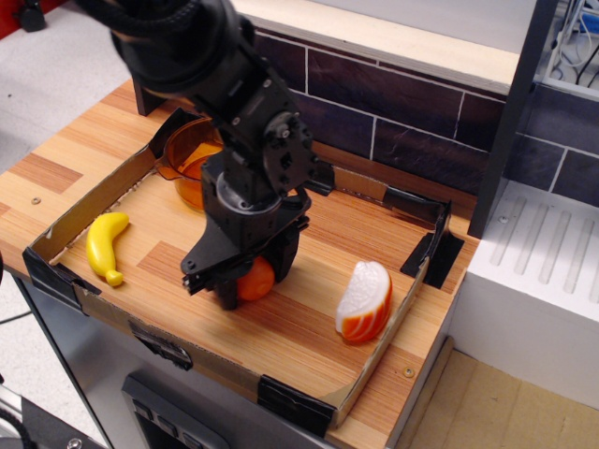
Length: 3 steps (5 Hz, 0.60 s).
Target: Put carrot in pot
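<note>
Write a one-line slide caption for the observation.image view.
Black gripper straddling the orange carrot on the wooden tray, amber pot behind, banana at left.

Toy kitchen setup: faux brick backsplash (393, 103), sink (543, 253).

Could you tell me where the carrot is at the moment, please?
The carrot lies on the wooden tray floor near the front centre, between the gripper fingers, with the banana to its left and the striped slice to its right.
</note>
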Motion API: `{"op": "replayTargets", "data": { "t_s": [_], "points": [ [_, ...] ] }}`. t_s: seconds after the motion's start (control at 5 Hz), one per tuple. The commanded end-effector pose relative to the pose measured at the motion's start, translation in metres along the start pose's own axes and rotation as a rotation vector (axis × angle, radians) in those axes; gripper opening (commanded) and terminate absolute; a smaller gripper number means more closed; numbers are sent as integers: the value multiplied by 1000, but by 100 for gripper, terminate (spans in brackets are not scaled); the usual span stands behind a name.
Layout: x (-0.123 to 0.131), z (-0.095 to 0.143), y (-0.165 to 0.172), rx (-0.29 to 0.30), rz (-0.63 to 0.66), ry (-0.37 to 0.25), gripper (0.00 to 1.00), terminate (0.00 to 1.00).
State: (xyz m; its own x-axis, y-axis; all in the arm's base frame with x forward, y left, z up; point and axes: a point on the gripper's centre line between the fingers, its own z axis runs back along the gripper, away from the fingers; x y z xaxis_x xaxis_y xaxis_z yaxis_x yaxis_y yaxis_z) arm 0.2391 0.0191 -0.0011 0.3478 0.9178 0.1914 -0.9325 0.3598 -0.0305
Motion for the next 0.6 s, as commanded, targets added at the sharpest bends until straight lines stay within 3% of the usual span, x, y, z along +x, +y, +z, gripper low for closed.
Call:
{"op": "replayTargets", "data": {
  "t_s": [0.0,0.2,0.4],
  "points": [
    [5,26,-3,-44,3,-34,0,0],
    [22,63,-9,-77,72,-18,0,0],
    [47,84,-21,-66,133,-24,0,0]
  ]
}}
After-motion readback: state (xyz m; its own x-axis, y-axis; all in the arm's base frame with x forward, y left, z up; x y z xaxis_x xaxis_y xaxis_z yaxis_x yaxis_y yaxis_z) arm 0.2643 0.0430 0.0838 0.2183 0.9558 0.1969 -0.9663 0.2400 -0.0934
